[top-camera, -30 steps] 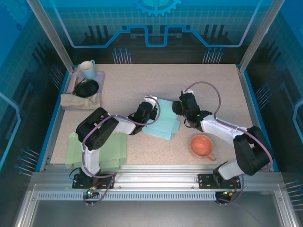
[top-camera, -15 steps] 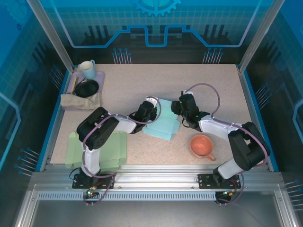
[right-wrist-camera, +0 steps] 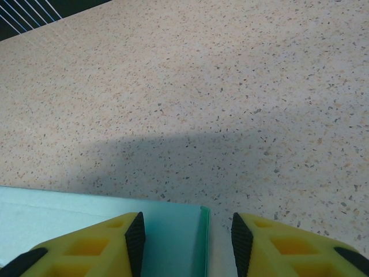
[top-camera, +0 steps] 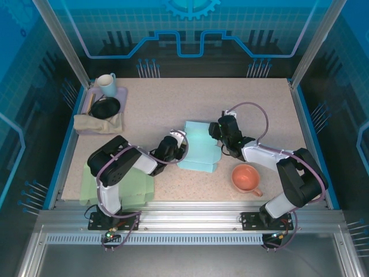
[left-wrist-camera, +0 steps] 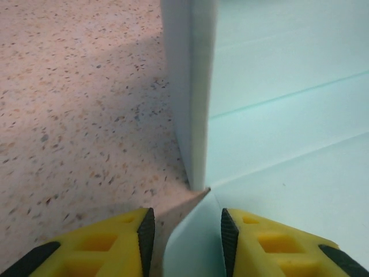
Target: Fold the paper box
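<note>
At centre of the surface, top view, the paper box lies partly folded, long axis roughly 12-to-6, slightly tilted. Left hand sits at the box's 9 o'clock edge, right hand at its 2 o'clock corner. So the box is at 3 o'clock from the left hand and about 8 o'clock from the right, with both just beside it.

Left wrist view: fingers apart, not clamped. A loose flap pokes between them, with a sliver of surface showing beside it. An upright wall stands dead ahead at 12 o'clock. Right wrist view: fingers also apart, straddling a flat panel corner, no pinch visible.

Next move likely turns on the flap versus that wall, so the left hand looks better placed.

Hard to make out:
- How many walls are up, from above.
- Whether the right hand touches paper underneath.
</note>
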Robot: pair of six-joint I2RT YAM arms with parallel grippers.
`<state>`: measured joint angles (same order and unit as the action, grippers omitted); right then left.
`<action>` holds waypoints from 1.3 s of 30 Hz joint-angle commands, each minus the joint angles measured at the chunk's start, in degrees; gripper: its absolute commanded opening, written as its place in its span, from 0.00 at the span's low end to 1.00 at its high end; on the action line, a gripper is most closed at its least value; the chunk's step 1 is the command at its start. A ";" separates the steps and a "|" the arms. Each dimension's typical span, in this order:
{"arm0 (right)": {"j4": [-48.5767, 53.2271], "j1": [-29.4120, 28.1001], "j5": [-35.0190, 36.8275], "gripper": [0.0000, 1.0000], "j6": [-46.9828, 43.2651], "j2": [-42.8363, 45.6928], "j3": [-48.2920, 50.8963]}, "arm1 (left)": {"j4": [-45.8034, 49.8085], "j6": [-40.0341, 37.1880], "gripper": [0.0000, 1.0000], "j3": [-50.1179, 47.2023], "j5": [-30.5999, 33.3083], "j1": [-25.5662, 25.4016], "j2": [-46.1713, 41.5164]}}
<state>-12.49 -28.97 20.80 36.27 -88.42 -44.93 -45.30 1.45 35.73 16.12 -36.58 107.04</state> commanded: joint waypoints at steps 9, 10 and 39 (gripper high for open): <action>4.15 -0.02 2.89 0.46 0.20 -2.45 0.22 | 3.88 5.85 0.39 -2.26 -0.51 0.28 -12.62; 4.22 -0.03 3.14 0.46 0.20 -2.57 0.27 | 7.58 7.95 0.38 -1.75 2.41 0.30 -13.70; 2.21 2.69 5.92 0.46 1.70 -5.97 0.83 | 30.24 44.10 0.52 -11.67 8.98 -14.46 -36.26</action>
<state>-16.51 -27.31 25.12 37.80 -92.62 -46.50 -16.53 42.39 25.98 23.38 -50.76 69.21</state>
